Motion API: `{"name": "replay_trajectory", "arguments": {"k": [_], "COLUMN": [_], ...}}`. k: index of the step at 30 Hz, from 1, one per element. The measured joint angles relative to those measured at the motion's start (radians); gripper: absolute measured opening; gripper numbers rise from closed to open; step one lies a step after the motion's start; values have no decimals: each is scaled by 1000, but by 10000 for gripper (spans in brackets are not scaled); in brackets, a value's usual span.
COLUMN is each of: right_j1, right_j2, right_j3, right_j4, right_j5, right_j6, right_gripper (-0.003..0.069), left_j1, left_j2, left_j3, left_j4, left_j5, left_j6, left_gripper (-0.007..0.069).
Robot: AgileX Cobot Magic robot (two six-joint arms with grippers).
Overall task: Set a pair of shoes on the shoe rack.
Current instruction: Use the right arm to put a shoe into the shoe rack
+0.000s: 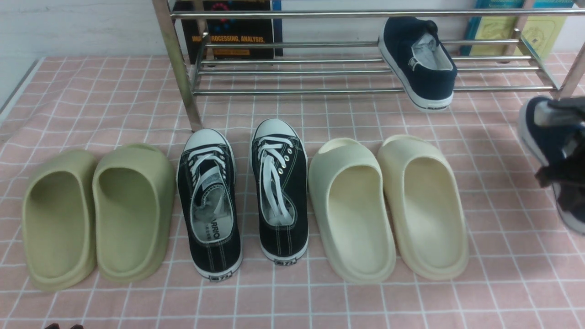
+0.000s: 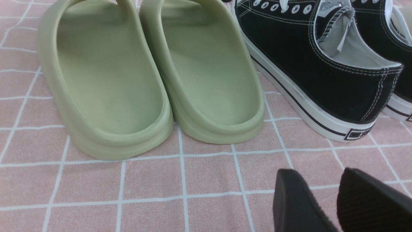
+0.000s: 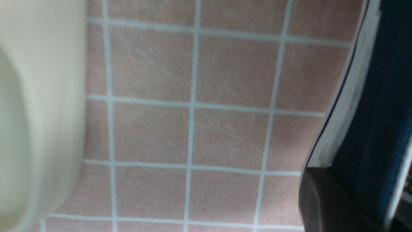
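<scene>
A pink checked tablecloth (image 1: 480,283) lies flat. Two green slides (image 1: 132,214), two black lace shoes (image 1: 279,192) and two cream slides (image 1: 352,210) sit on it in a row, before the shiny rack (image 1: 183,77).

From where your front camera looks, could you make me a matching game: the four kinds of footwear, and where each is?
Things:
1. olive slides
2. black sneakers
3. cream slides
4. navy shoes

Places:
A. middle of the row
B. one on the shoe rack, one in the right claw
C. left end of the row
D. just right of the sneakers

Pairs: 1-C, 2-A, 3-D, 4-B.
</scene>
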Motion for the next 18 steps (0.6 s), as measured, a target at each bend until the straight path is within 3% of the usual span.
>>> {"name": "replay_trajectory", "arguments": {"k": [10,18], "right_j1": [1,1], "right_j2": [103,351], "right_j3": [-277,-564], "right_j4": [274,321], "right_j5": [-38,-53], "right_j6": [-282,-369], "right_gripper": [20,20], "left_j1": [0,0], "left_j2": [0,0], "left_j3": [0,0], "left_j4": [0,0], "left_j5": [0,0], "left_j6": [0,0], "left_gripper": [239,239]}}
